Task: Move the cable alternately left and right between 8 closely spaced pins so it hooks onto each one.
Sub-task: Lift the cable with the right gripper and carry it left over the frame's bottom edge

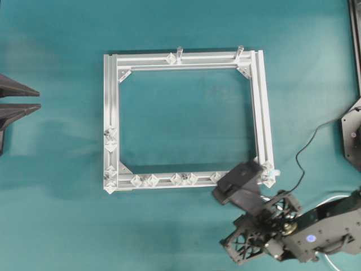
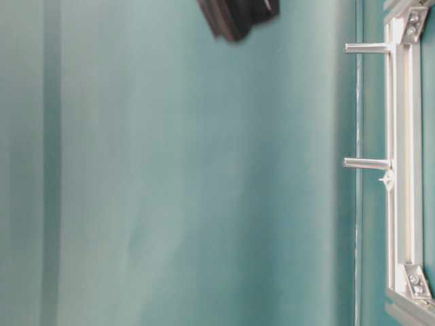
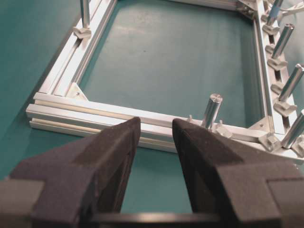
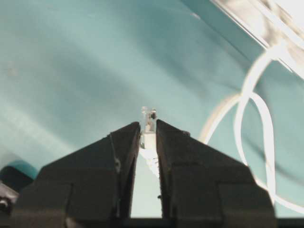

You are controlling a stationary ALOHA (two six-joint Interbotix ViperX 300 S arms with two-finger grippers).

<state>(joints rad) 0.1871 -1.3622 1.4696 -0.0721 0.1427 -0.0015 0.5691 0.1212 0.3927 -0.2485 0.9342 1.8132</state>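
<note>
Overhead: right gripper (image 1: 240,182) over frame (image 1: 113,101) bottom-right corner, pins (image 1: 144,180) along bottom rail; left wrist: left gripper (image 3: 156,130) spread wide nr frame; right wrist: fingers (image 4: 126,142) pinching cable (image 4: 247,109) plug, cord looped right.

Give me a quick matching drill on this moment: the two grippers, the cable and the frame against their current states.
Things:
1. left gripper
2. right gripper
3. cable
4. aluminium frame

States:
A. flat on the teal table
B. fingers apart, holding nothing
C. plug end pinched, the rest looping loosely
D. fingers shut on the plug

Pairs: 1-B, 2-D, 3-C, 4-A
</note>
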